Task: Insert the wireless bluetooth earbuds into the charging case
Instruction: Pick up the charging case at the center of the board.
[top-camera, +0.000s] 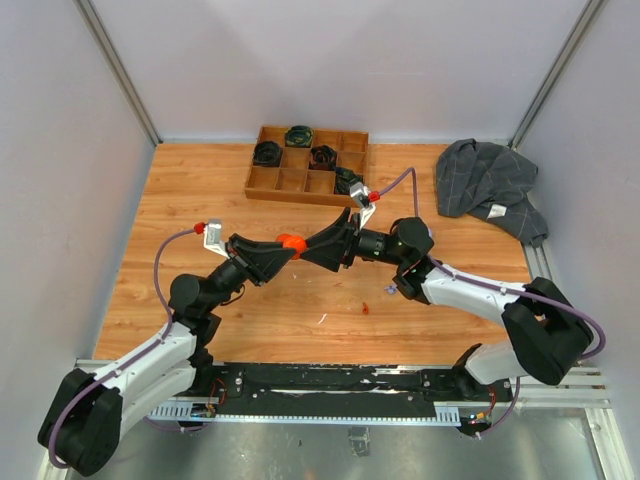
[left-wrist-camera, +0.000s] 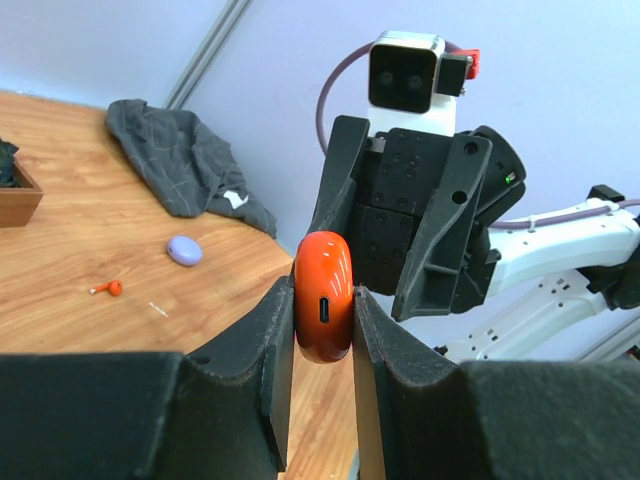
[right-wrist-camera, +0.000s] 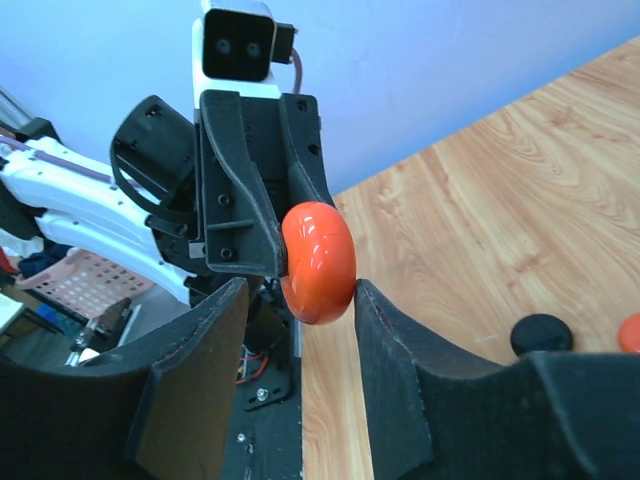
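Left gripper clamped on case mid-frame, right gripper spread loose around it; guessing a two-handed hold for popping it open.

I am looking at a light-brown wooden plank tabletop, which is carrying a shallow brown wooden tray with square compartments at its far edge. Black coiled bundles are sitting in several of those compartments. A crumpled grey checked cloth is lying in the far right corner, well apart from the tray, and its small white label is showing. A thin white sliver is resting on the boards toward the near edge.
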